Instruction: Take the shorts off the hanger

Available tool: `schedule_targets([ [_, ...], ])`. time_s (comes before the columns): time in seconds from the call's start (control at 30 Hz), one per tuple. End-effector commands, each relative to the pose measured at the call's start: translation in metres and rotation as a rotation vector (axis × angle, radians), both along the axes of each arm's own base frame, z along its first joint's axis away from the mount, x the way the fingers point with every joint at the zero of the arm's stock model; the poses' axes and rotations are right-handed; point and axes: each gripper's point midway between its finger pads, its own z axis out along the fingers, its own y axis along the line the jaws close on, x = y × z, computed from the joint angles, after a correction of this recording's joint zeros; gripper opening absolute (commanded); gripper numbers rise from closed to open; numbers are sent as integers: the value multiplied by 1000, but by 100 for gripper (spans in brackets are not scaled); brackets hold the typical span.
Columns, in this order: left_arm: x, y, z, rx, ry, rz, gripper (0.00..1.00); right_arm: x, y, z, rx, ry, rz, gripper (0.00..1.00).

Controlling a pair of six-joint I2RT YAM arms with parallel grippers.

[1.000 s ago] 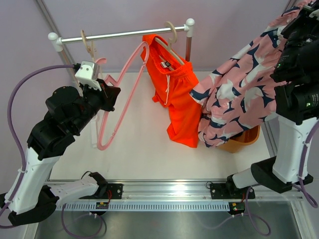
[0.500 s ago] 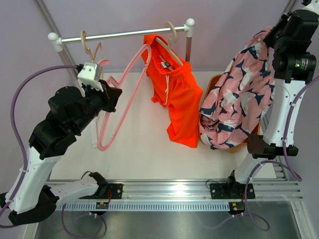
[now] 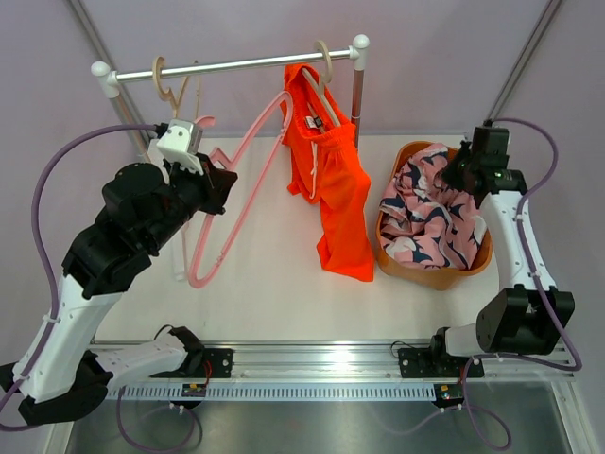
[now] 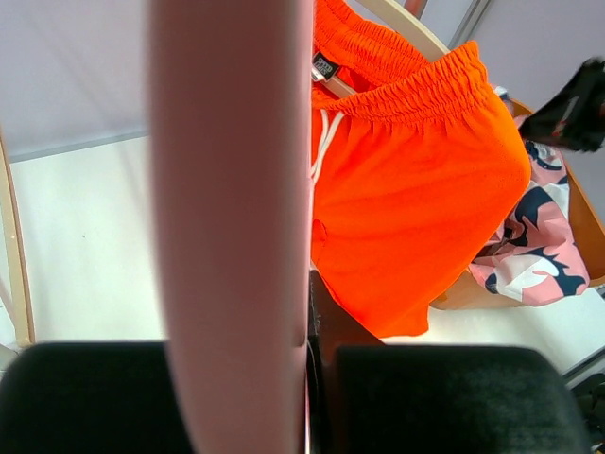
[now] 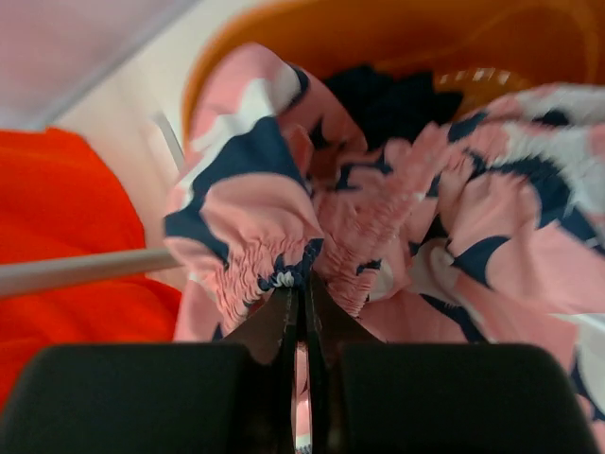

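Observation:
The bright orange shorts point(image 3: 338, 194) point(image 4: 416, 180) hang from a wooden hanger point(image 3: 321, 80) on the rail. The pink patterned shorts point(image 3: 430, 213) point(image 5: 397, 218) lie bunched in the orange basket point(image 3: 430, 276). My right gripper point(image 3: 456, 176) point(image 5: 302, 295) is shut on their gathered waistband. Under them in the basket a bit of dark navy shorts point(image 5: 397, 99) shows. My left gripper point(image 3: 214, 185) point(image 4: 312, 317) is shut on the bar of an empty pink hanger point(image 3: 232, 180) point(image 4: 232, 236), left of the orange shorts.
The white clothes rack has a metal rail point(image 3: 232, 66) across the back and a post point(image 3: 358, 90) beside the orange shorts. Another wooden hanger point(image 3: 168, 87) hangs at the rail's left end. The basket rim point(image 5: 425, 38) curves round the right gripper.
My right arm has swung down from high on the right and lowered the pink patterned shorts into the basket. My left arm has stayed almost still with the pink hanger.

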Motion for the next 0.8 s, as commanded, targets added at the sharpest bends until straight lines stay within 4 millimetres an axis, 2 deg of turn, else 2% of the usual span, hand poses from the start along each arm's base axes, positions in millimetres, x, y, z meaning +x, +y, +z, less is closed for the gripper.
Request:
schedule_targets([
  [0.0,0,-5,11,-45,-17,-13,0,23,21,-41,104,-10,49,0],
  [0.07,2,-3,9,-40,-10,1,0,26,29,-60,143,4,67,0],
  [0.1,0,-1,8,-37,-8,6,0,21,33,-82,158,48,72,0],
  [0.2,2,3,4,-25,3,31,0,17,45,-109,175,86,90,0],
  [0.27,5,5,1,-10,14,49,0,14,49,-118,173,98,91,0],
  [0.37,11,5,-10,17,50,78,0,10,46,-117,160,99,77,0],
  [0.43,17,4,-17,37,71,96,0,7,42,-96,143,48,64,9],
  [0.47,19,5,-20,47,78,108,0,6,42,-86,140,31,64,24],
  [0.5,21,5,-22,55,84,112,0,4,42,-68,135,-7,69,28],
  [0.53,25,4,-25,68,90,122,0,-1,42,-62,131,-9,71,37],
  [0.6,29,4,-26,85,89,135,0,-4,43,-32,126,-69,88,45],
  [0.63,31,4,-26,92,90,142,0,-6,44,-23,124,-86,93,48],
  [0.67,37,2,-29,108,97,151,0,-9,44,-13,124,-103,95,55],
  [0.7,39,3,-23,111,86,153,0,-14,45,2,123,-139,102,58],
  [0.77,48,1,-24,132,90,165,0,-19,47,21,121,-175,111,61],
])
